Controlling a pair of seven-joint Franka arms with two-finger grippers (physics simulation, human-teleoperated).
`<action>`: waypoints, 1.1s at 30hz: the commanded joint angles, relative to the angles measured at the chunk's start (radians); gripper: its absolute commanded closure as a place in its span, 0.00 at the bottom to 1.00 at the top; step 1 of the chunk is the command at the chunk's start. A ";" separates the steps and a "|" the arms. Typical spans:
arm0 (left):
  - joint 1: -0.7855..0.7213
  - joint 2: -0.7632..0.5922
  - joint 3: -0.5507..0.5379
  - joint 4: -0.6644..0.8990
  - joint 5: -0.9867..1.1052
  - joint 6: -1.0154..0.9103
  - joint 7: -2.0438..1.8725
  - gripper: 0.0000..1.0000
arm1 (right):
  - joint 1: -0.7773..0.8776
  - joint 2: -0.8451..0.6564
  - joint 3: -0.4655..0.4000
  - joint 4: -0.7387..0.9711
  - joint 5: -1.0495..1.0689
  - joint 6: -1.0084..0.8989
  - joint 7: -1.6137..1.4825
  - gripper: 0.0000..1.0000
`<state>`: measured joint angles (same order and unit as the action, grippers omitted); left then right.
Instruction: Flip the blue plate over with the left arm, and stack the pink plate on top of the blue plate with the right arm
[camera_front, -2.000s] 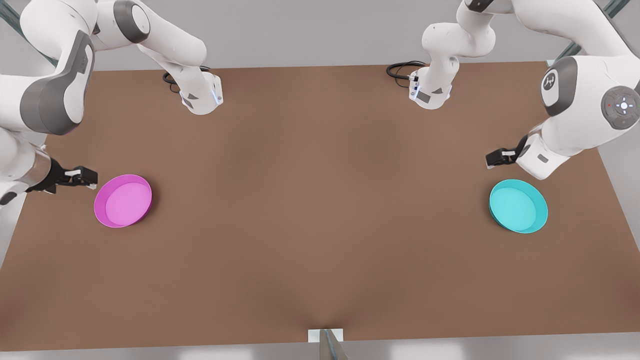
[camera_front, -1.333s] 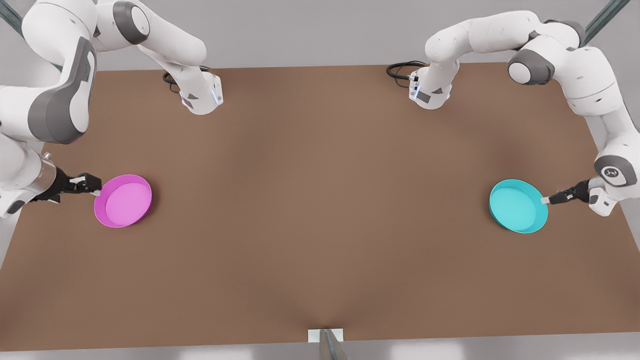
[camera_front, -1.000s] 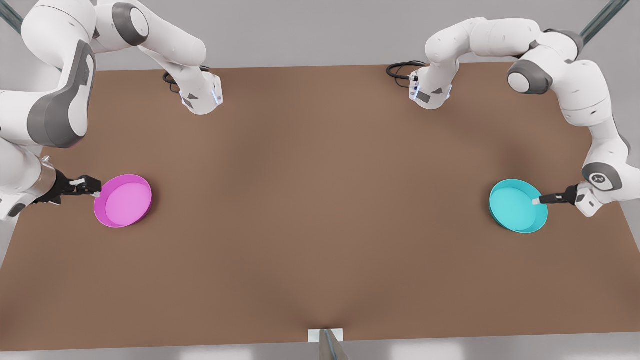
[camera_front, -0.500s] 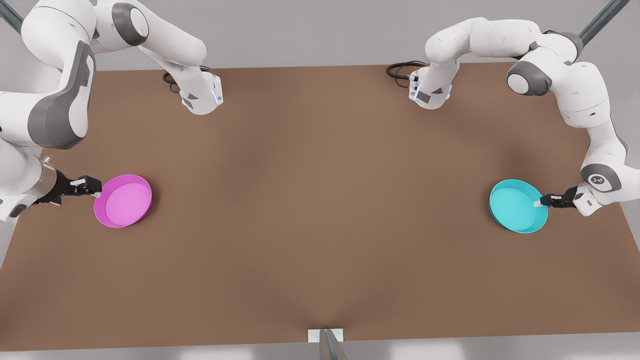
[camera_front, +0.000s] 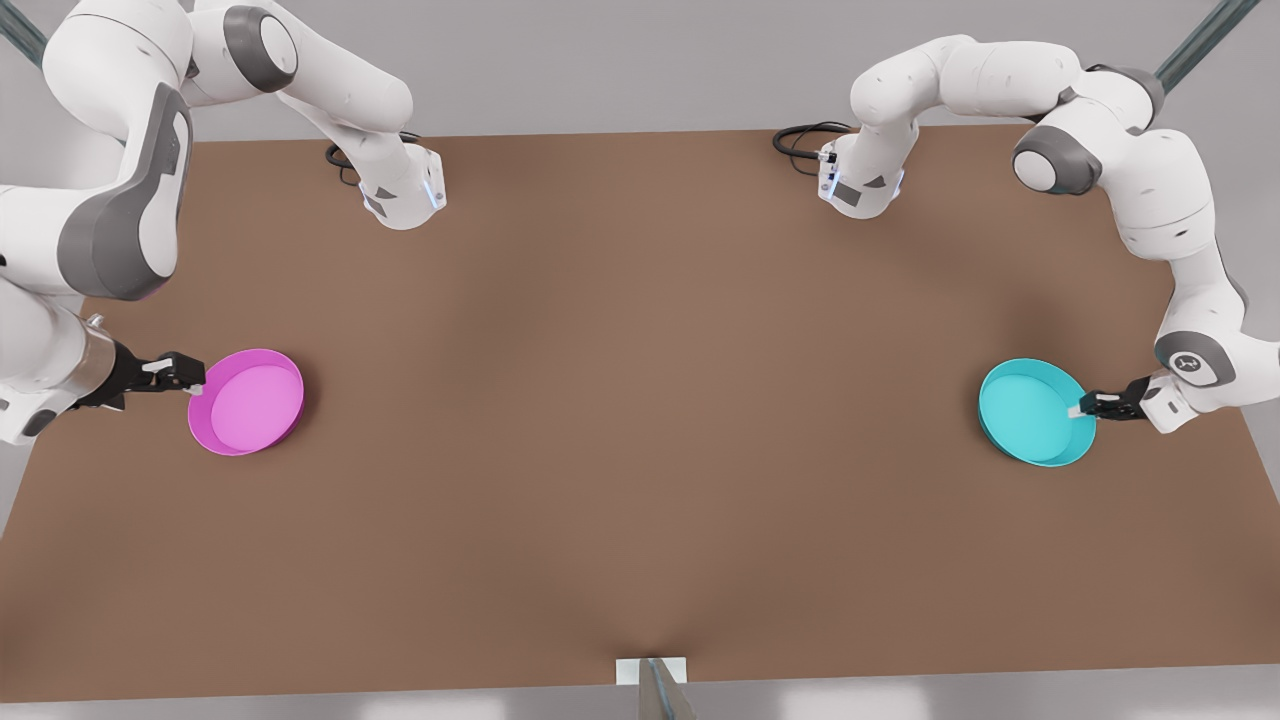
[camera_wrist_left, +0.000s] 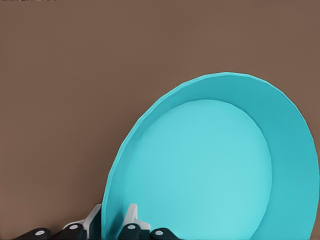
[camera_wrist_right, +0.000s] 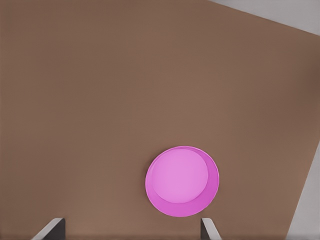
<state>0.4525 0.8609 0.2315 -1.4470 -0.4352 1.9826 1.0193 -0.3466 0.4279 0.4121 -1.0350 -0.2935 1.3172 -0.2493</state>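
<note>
— Cyan, the blue plate (camera_front: 1036, 412) sits rim-up at the front view's right; left gripper (camera_wrist_left: 114, 221) pinches its rim.
— And pink?
— The pink plate (camera_front: 246, 402) lies far left, unstacked; right gripper (camera_front: 190, 381) hovers spread beside it.

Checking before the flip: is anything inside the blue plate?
The blue plate holds no loose object. One finger of the left gripper reaches inside over its rim, the other stays outside. Whatever lies beneath the plate is hidden.
</note>
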 joint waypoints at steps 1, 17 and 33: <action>0.000 -0.003 0.000 0.000 0.001 0.004 0.007 0.65 | 0.000 -0.001 0.001 0.000 0.000 0.000 -0.002 0.00; -0.031 -0.088 -0.024 0.005 0.013 -0.015 -0.200 0.79 | -0.008 -0.001 0.001 -0.002 0.008 0.001 -0.002 0.00; -0.821 -0.434 -0.011 0.116 0.638 -0.059 -1.574 0.79 | -0.014 0.006 0.001 -0.002 0.016 -0.001 -0.002 0.00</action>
<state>-0.3401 0.4281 0.2203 -1.3477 0.0711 1.9480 0.4319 -0.3602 0.4353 0.4121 -1.0374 -0.2811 1.3178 -0.2514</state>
